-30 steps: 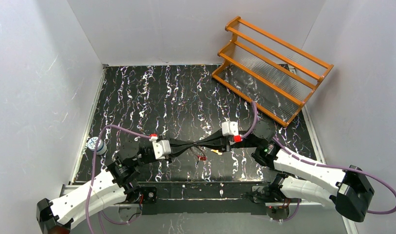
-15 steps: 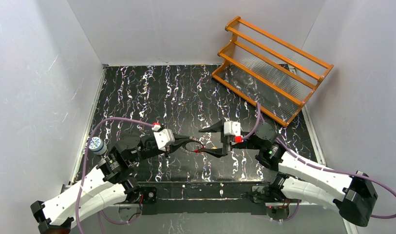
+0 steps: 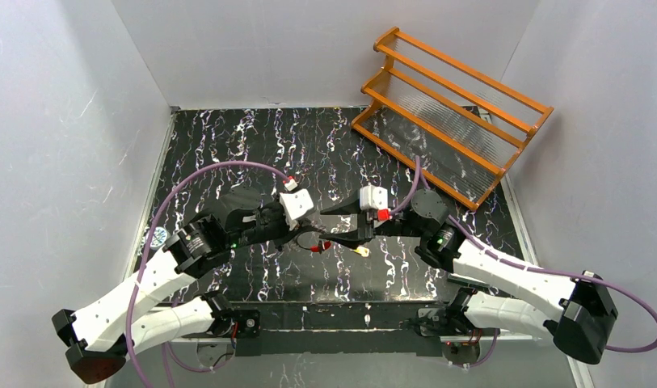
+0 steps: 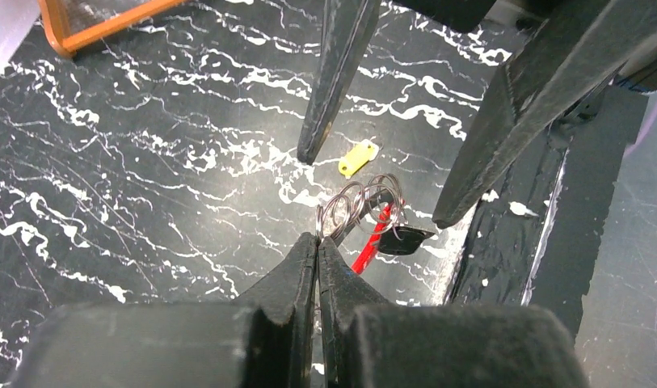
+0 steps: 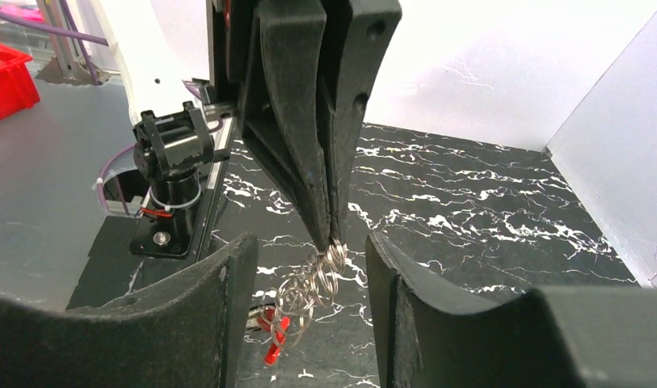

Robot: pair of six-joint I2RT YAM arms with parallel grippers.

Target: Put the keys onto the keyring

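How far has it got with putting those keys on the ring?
Done: the thin silver wire keyring with a red section hangs pinched in the shut left tool. In hand: the open right tool flanks it. Left: the small yellow key lies loose on the black marbled table; whether the dark-headed key is threaded, I cannot tell.

My left arm [image 3: 139, 291], right arm [image 3: 511, 279]: white shells, black joints. Purple cables [image 3: 220, 167]; white wrist blocks [image 3: 296, 204], red tabs [image 3: 384, 214]. Left gripper [image 4: 318, 238], right gripper [image 3: 341, 228]: matte black tapered fingers [image 4: 292, 283].
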